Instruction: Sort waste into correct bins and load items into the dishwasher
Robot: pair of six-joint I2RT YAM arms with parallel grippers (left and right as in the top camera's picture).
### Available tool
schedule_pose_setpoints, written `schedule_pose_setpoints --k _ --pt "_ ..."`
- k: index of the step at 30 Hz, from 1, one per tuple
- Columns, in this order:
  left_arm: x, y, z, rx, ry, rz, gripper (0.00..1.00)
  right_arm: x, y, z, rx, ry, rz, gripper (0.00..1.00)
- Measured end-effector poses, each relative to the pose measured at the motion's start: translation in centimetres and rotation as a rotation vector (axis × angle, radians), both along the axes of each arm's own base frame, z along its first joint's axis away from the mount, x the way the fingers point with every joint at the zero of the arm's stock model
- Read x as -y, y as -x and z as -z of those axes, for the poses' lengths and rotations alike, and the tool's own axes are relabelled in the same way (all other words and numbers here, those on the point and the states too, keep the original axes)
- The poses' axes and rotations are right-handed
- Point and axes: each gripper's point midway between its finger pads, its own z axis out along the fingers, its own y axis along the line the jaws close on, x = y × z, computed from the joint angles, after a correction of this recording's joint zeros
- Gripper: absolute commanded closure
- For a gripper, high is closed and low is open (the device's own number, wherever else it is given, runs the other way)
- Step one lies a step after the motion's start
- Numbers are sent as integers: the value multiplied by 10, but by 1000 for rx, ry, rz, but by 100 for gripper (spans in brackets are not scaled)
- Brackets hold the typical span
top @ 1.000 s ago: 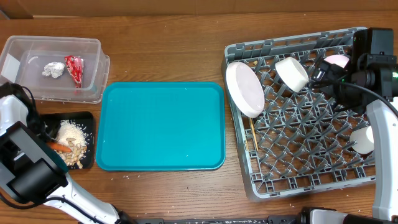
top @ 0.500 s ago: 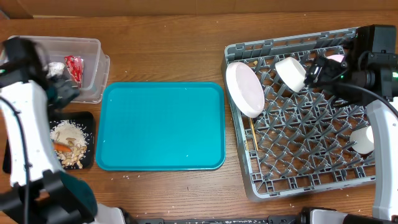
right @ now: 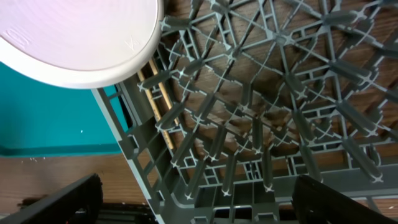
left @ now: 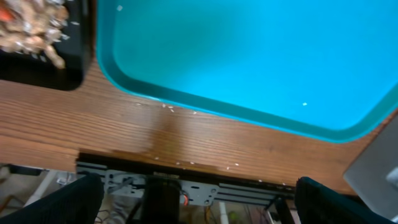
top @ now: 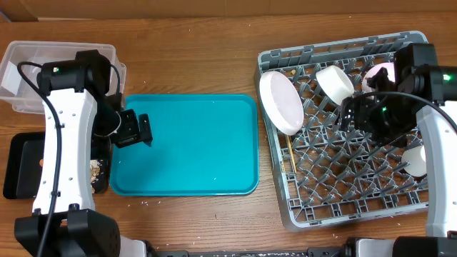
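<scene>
The task looks close to finished. The teal tray (top: 193, 146) in the middle of the table (top: 200, 50) is bare except for a few pale specks, so nothing on it waits to be sorted or loaded.

The dishwasher rack (top: 321, 207) along the right edge holds the dishes. A white plate (top: 282, 102) leans at its left side and a white cup (top: 335, 84) lies tipped near the far side. A pink piece (top: 385, 71) sits toward the far right corner, half hidden by the arm, and another white cup (top: 416, 160) rests by the right edge. A pair of chopsticks (top: 290, 155) lies along the rack's left wall.

On the waste side, a clear bin (top: 21, 71) stands at the far left corner, its contents hidden behind the left arm. A black tray (top: 21, 168) sits by the left edge, with food scraps (left: 28, 22) on it.

The left gripper (top: 134, 128) hangs over the teal tray's left rim, fingers spread wide and holding nothing. The right gripper (top: 350, 114) hovers above the middle of the rack — also wide apart and empty.

What is left seems small: perhaps the loose grains on the wood at the near edge. Whether each piece of waste went to the proper bin — that cannot be told from here.
</scene>
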Motion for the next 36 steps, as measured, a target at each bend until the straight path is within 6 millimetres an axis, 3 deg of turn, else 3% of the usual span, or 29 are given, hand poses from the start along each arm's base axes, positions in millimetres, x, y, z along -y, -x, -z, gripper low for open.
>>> schedule_pose_setpoints --k 4,7,10,15,20,24,29,36 --pt "4 16 -3 28 13 16 2 0 0 -1 96 7 -6 0" --pt "5 20 -15 183 -5 22 0 2 10 -12 247 40 0 0" --pt "4 21 -41 445 -39 26 0 7 23 -35 459 84 25 0" --pt "6 42 -102 868 -90 20 0 8 57 -71 708 119 53 0" --pt "10 72 -133 1052 -111 18 0 7 71 -81 769 124 57 0" --pt "11 88 -134 1070 -114 18 0 7 74 -77 753 122 60 0" --pt "13 98 -118 994 -105 17 0 7 74 -75 745 122 59 0" --pt "13 102 -114 972 -102 17 0 7 74 -75 745 122 59 0"
